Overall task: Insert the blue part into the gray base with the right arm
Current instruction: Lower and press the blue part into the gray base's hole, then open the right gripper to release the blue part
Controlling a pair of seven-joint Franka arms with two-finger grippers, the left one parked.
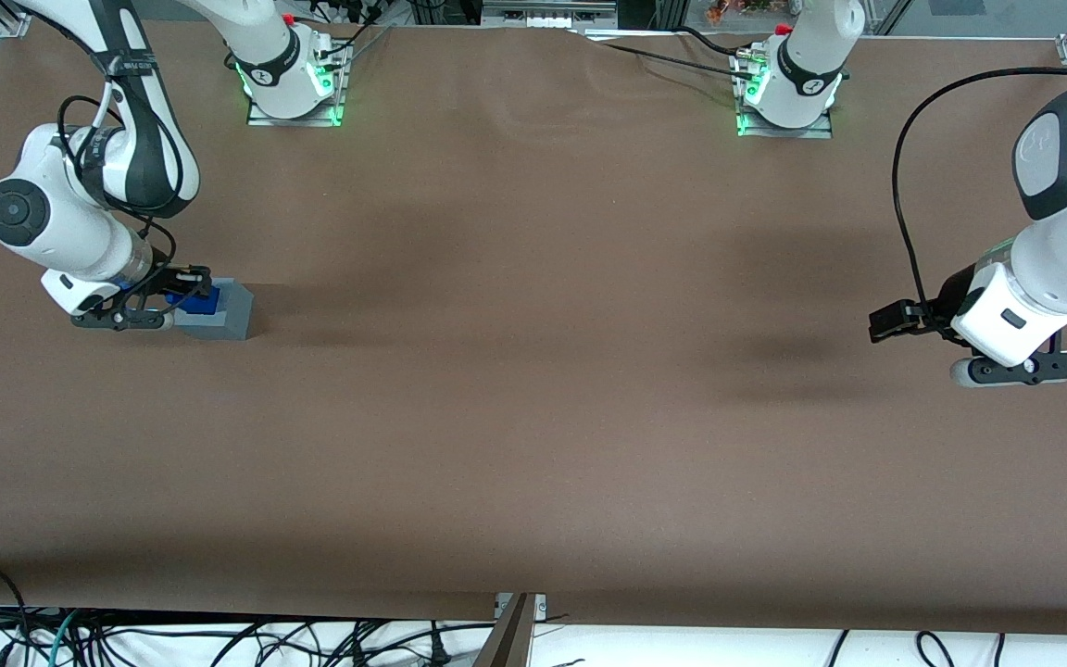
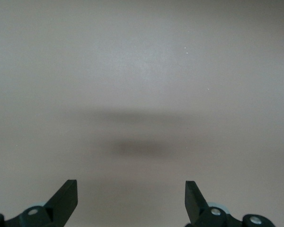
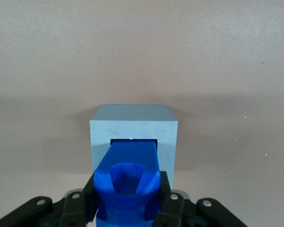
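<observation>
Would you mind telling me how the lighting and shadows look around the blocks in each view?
Front view: even light, no glare; the gray base throws a soft shadow on the table toward the parked arm's end. Right wrist view: sharp; the claw grips the blue part at the base's recess, dim shadow around it. Left wrist view: only blurry shadows.

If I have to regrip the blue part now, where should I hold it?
Keep the hold the gripper has: fingers on the two flat sides of the blue part at its exposed end. Its other end already sits in the gray base recess, so only that end is free.
</observation>
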